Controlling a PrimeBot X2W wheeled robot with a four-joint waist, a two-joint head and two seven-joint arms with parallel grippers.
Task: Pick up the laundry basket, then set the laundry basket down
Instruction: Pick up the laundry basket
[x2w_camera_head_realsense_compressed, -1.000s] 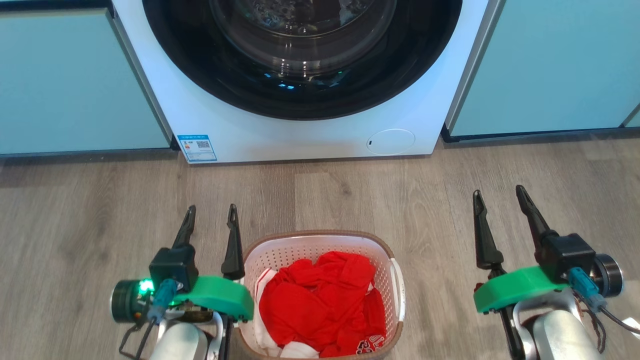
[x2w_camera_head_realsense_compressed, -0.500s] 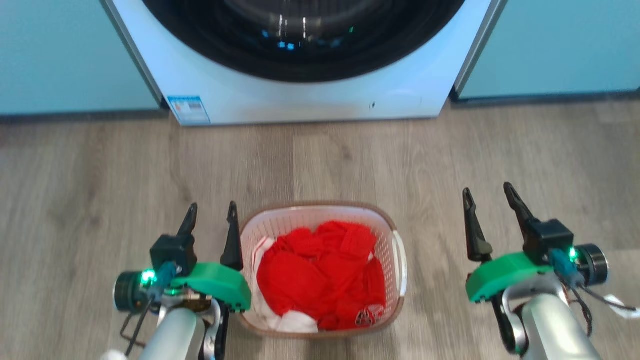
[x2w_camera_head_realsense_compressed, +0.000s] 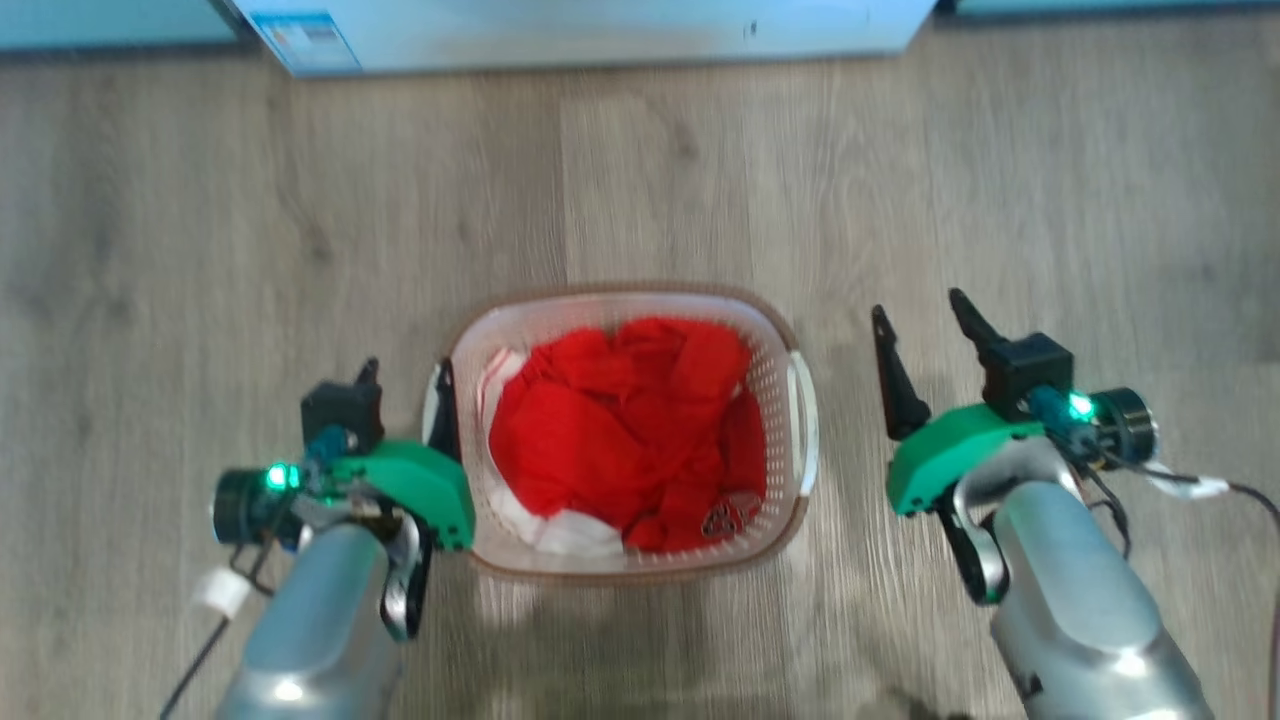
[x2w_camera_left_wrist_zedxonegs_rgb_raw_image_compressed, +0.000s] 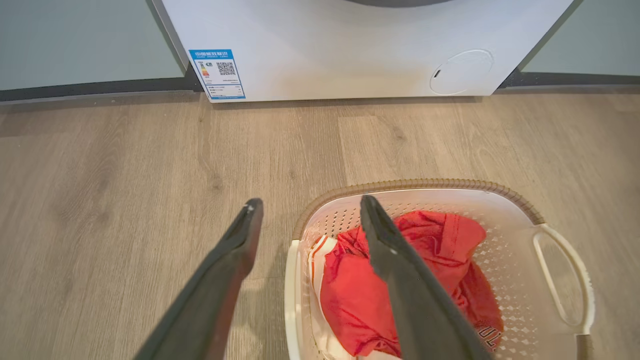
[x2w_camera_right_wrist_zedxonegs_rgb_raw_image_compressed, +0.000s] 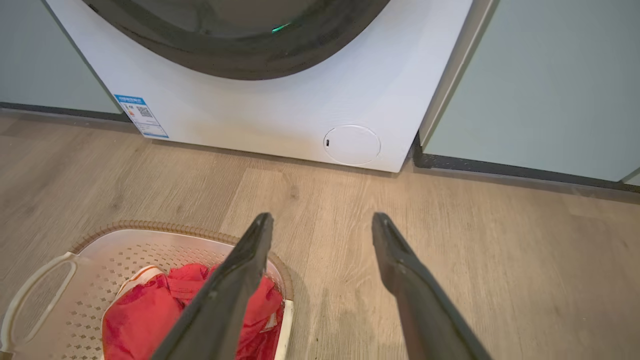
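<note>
Wood floor (x2w_camera_head_realsense_compressed: 200, 220) by washer (x2w_camera_left_wrist_zedxonegs_rgb_raw_image_compressed: 350, 45): our left gripper (x2w_camera_head_realsense_compressed: 407, 368) and right gripper (x2w_camera_head_realsense_compressed: 919, 305) flank the laundry basket (x2w_camera_head_realsense_compressed: 775, 345), both spread wide, empty

Both gape wide and point forward: left pincer (x2w_camera_head_realsense_compressed: 407, 368), seemingly tipped lower, and right pincer (x2w_camera_head_realsense_compressed: 918, 304).

head: straight down on laundry basket (x2w_camera_head_realsense_compressed: 560, 320) | wrists: low, facing washer (x2w_camera_left_wrist_zedxonegs_rgb_raw_image_compressed: 350, 50) | shared: laundry basket, floor (x2w_camera_head_realsense_compressed: 200, 200)

washer (x2w_camera_right_wrist_zedxonegs_rgb_raw_image_compressed: 280, 110) cut off, laundry basket (x2w_camera_right_wrist_zedxonegs_rgb_raw_image_compressed: 90, 260) partly cropped
</note>
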